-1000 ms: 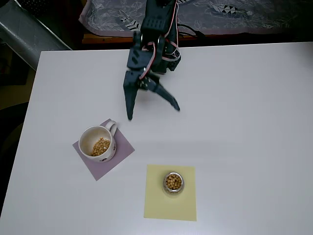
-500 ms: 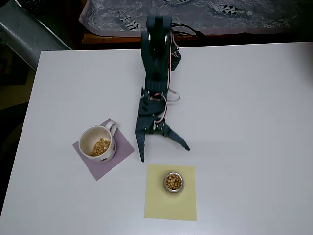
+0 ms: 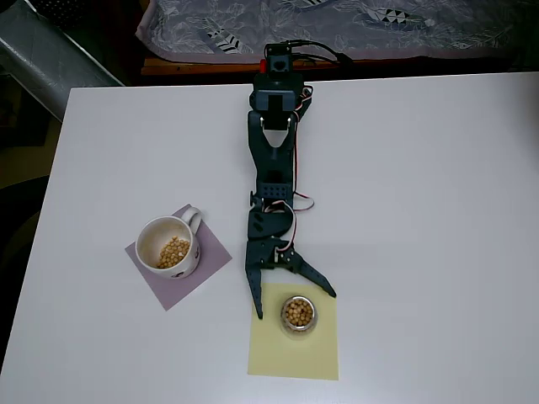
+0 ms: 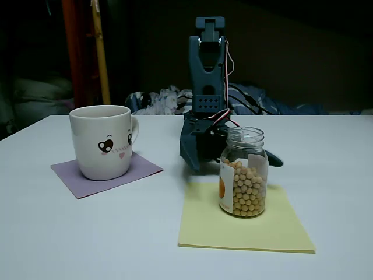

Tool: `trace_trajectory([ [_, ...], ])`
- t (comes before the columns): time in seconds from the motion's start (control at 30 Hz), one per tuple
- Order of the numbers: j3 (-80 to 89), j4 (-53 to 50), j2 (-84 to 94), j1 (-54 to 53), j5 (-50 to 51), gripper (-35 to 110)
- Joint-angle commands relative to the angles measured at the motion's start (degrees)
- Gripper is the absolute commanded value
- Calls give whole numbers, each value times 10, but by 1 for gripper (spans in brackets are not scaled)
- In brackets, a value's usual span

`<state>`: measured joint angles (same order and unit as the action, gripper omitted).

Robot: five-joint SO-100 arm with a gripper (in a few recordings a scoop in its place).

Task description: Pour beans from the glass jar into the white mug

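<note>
Overhead view: beans (image 3: 297,312) fill the glass jar (image 3: 298,315); some lie in the white mug (image 3: 168,247).

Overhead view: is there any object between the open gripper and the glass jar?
No. In the overhead view the gripper is open just above the glass jar, and between them lies only bare table and the edge of the yellow sheet.

Glass jar (image 4: 243,172): clear, lidless, upright on a yellow paper sheet (image 3: 295,353), white-and-orange label, largely filled with tan beans (image 4: 249,191). White mug (image 3: 168,246): upright on a purple square mat (image 4: 105,172), face drawn on its side, some beans inside, well apart from the jar
</note>
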<state>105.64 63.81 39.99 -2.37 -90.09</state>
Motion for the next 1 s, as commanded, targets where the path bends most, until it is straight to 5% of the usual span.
trace_trajectory([
  [0.0,-62,-38,4,8,11,62],
  [0.23,-138,-101,-16,16,23,56],
  [0.73,-97,-100,1,22,39,10],
  [0.97,-43,-99,69,18,99,4],
])
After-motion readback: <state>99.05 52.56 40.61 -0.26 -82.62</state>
